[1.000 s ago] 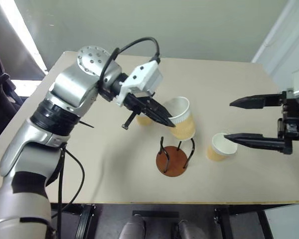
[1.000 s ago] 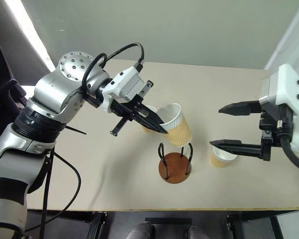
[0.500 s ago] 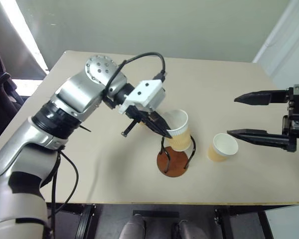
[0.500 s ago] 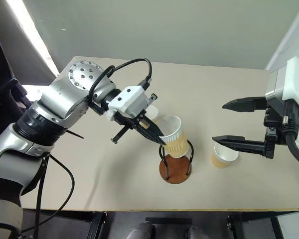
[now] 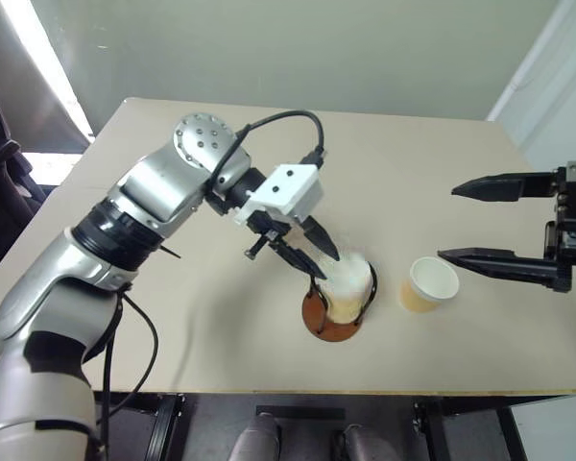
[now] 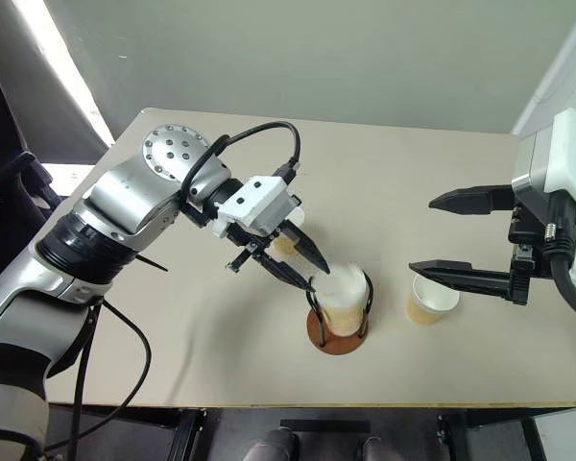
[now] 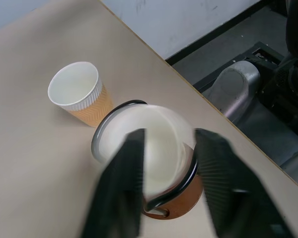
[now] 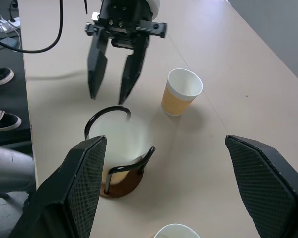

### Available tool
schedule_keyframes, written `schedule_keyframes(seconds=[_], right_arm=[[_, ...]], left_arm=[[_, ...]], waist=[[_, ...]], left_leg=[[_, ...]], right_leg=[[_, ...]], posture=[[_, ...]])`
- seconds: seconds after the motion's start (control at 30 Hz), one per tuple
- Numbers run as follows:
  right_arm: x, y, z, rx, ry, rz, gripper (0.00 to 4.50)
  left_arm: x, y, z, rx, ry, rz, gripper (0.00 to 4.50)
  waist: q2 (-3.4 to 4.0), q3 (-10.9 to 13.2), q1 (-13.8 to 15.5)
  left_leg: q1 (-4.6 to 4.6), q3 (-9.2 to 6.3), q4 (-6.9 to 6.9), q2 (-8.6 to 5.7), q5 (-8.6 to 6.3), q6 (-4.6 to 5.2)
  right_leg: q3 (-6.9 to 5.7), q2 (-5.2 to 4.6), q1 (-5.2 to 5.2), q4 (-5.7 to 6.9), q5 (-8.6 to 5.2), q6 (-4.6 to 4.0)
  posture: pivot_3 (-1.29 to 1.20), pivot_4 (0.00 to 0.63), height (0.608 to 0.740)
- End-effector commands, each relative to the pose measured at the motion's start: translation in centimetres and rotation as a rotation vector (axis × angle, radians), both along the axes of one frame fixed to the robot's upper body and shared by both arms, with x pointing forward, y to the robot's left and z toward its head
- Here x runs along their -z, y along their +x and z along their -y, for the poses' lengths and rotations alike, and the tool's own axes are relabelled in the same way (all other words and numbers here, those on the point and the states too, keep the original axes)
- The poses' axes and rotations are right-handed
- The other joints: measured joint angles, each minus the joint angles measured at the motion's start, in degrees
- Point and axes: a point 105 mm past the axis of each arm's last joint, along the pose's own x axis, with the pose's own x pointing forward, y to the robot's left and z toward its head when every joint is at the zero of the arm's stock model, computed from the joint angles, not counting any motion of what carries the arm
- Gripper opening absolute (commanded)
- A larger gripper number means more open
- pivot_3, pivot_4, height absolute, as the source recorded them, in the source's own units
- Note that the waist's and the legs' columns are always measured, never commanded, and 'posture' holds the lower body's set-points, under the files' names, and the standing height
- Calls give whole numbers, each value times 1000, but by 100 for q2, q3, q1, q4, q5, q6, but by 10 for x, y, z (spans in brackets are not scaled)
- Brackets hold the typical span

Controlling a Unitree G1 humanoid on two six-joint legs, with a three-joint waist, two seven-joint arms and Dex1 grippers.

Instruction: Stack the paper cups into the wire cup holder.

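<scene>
The wire cup holder (image 5: 319, 323) stands near the table's front edge. A paper cup (image 5: 348, 283) sits blurred inside its black loops. My left gripper (image 5: 324, 266) hangs just above and beside that cup's rim, open, with nothing between its fingers (image 7: 121, 193). A second paper cup (image 5: 430, 284) stands upright to the holder's right, below my right gripper (image 5: 449, 223), which is open and empty. A third paper cup (image 8: 181, 91) stands behind the left gripper, mostly hidden in the head views.
The beige table (image 5: 173, 327) ends a short way in front of the holder. A black cable (image 5: 278, 120) loops over the left wrist. Bare tabletop lies to the holder's left and at the back.
The left gripper brought the cup down over the holder, then opened and let go. The cup now sits inside the wire loops. The right gripper stayed where it was.
</scene>
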Motion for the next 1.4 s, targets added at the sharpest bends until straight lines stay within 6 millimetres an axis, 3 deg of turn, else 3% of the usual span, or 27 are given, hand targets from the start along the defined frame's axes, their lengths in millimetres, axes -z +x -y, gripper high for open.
schedule_keyframes(seconds=[0.03,0.13,0.17,0.3,0.47,0.63,0.87,1.07,1.4], right_arm=[[-6,0,2,12,-3,34,3909],[-5,3,3,25,-9,45,3909],[-3,5,4,36,-15,56,3909],[14,17,16,102,-61,37,3909],[47,32,37,176,-224,3,3909],[65,42,51,194,-317,0,3909],[98,43,50,101,-413,-72,3909],[106,48,42,45,-420,-80,3909],[129,64,47,23,-473,-106,3909]], left_arm=[[-13,-6,0,43,-32,7,3173],[-21,-7,4,38,-81,-14,4272],[-28,-6,6,27,-120,-32,4446],[-55,-4,9,-30,-278,-88,4446],[-78,2,-5,-133,-400,-154,4446],[-69,3,-24,-197,-369,-152,4446],[-32,7,-68,-381,-254,-76,4446],[-31,6,-76,-436,-276,-57,4446],[-31,5,-80,-473,-283,-39,4446]], waist=[[0,0,1],[0,0,4],[0,0,8],[0,0,21],[7,-4,25],[11,-6,21],[12,-7,-3],[11,-7,12],[11,-7,-13]], left_leg=[[0,0,1,0,0,0],[-1,0,2,-1,0,1],[-1,0,3,-1,0,1],[-3,2,11,-1,-2,3],[0,7,16,-1,-3,5],[9,9,19,-1,-4,7],[16,8,26,0,-4,9],[16,2,45,-3,-7,15],[27,2,61,-2,-11,22]], right_leg=[[0,0,0,0,0,0],[0,-1,0,0,0,1],[0,0,1,0,0,1],[-1,-2,1,4,1,3],[0,-2,2,9,1,3],[3,-2,9,9,3,6],[3,-1,14,11,3,6],[1,-1,29,9,7,13],[1,-2,44,14,10,16]], posture=[[0,150,740],[0,150,740],[0,150,740],[0,150,740],[0,150,740],[0,150,740],[0,150,740],[0,150,740],[0,150,740]])
